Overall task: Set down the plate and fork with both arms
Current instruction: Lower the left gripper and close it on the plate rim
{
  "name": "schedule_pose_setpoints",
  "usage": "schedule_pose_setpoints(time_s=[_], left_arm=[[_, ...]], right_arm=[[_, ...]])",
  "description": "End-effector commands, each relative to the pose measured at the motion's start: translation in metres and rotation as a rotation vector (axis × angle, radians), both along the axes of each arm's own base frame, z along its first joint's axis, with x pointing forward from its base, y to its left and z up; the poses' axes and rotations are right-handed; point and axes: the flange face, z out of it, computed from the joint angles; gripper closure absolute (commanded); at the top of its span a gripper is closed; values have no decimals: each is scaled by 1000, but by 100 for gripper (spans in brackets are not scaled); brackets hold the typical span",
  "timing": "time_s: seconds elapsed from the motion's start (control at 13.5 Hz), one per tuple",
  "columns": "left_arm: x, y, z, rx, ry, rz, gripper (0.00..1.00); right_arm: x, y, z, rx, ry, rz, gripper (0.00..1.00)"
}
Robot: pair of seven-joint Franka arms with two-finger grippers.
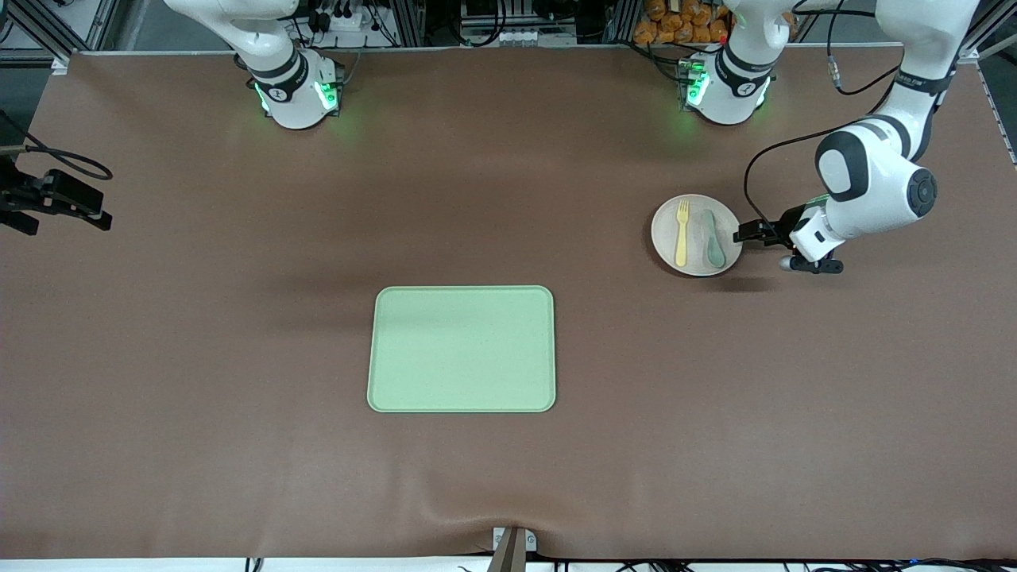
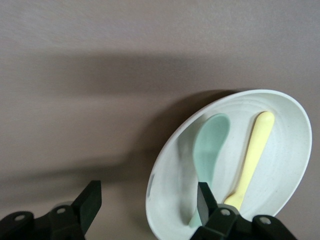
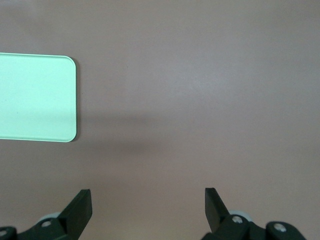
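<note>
Plate (image 1: 697, 235), rigid and light, lies toward the left arm's end of the bench (image 1: 238, 357), carrying fork (image 1: 681, 233) and spoon (image 1: 713, 238). Left gripper (image 1: 751, 233), fingers spread, straddles its 3 o'clock rim, judged the best hold; tilting could spill the cutlery. Right gripper (image 3: 148, 206), fingers also apart, waits near the tray (image 1: 462, 349).

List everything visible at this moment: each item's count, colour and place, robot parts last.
Plate: one, pale beige, on the table toward the left arm's end.
Fork: one, pale yellow, lying in the plate.
Spoon: one, grey-green, in the plate beside the fork.
Tray: one, light green, nearer the front camera than the plate, mid-table.
Table: one, brown cover.
Left gripper: one, dark, fingers open, low at the plate's rim.
Right gripper: one, dark, fingers open, waiting above bare table beside the tray.
</note>
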Motion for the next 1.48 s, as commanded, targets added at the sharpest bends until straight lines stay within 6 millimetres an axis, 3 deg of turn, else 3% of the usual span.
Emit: schedule_pose_setpoints(time_s=[0.0, 0.67, 0.96, 1.04, 1.41], left_arm=[[-2, -4, -15, -25, -13, -7, 18], [-6, -4, -16, -35, -11, -32, 48], [-7, -7, -16, -39, -9, -42, 65], [-7, -7, -16, -41, -7, -42, 74], [-6, -8, -16, -49, 1, -45, 81]], right_arm=[[-1, -1, 2, 8, 1, 3, 0], [-1, -1, 2, 8, 1, 3, 0], [-1, -1, 2, 8, 1, 3, 0], [-1, -2, 1, 8, 3, 1, 0], [-1, -2, 1, 9, 4, 1, 0]])
